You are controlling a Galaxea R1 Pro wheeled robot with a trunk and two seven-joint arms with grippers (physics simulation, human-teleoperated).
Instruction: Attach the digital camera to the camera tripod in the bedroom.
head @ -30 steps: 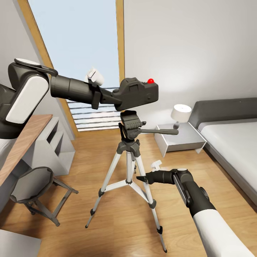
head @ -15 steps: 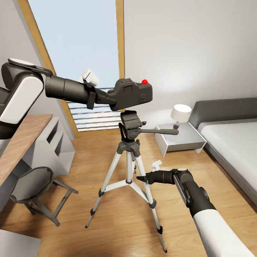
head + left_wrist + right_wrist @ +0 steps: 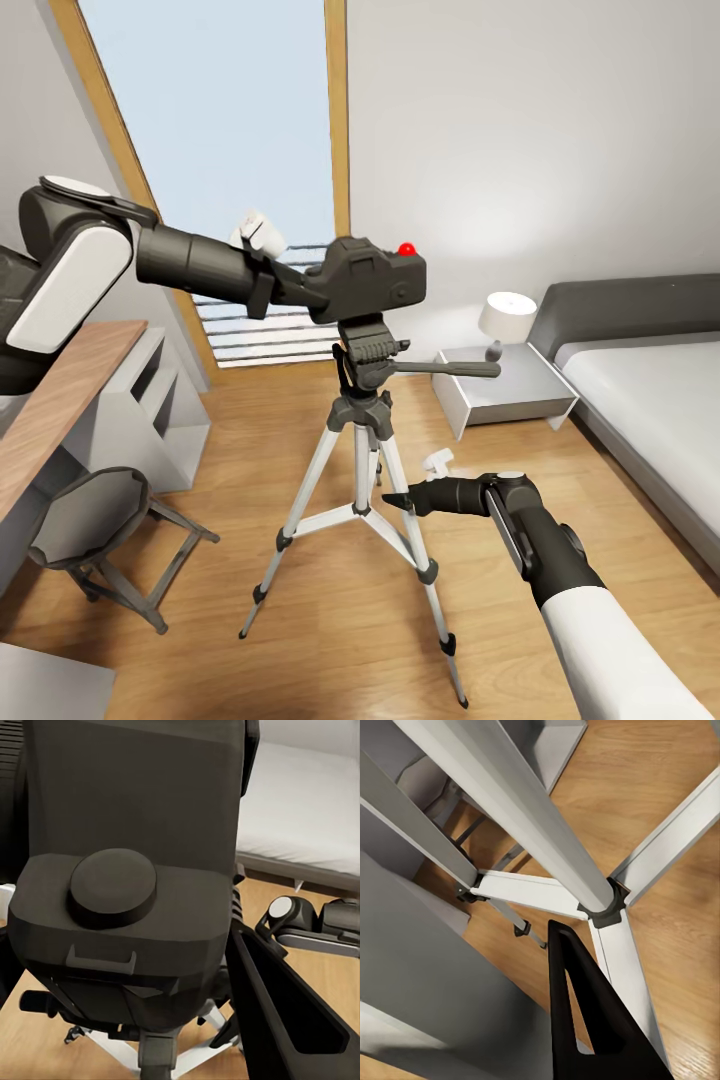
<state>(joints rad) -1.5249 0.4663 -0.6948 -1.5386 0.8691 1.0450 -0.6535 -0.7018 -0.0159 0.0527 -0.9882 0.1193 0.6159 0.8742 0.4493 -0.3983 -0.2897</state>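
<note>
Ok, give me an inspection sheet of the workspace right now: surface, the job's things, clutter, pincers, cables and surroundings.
Surface: light wood floor, bare around the tripod feet.
Job's things: camera tripod upright, legs spread; digital camera right at its pan head, whether seated cannot be told.
Clutter: grey stool beside the desk.
Pincers: left pincer shut on the digital camera; right pincer low beside the tripod legs, holding nothing, jaw state unclear.
Cables: nothing seen.
Surroundings: window, nightstand with lamp, bed.
</note>
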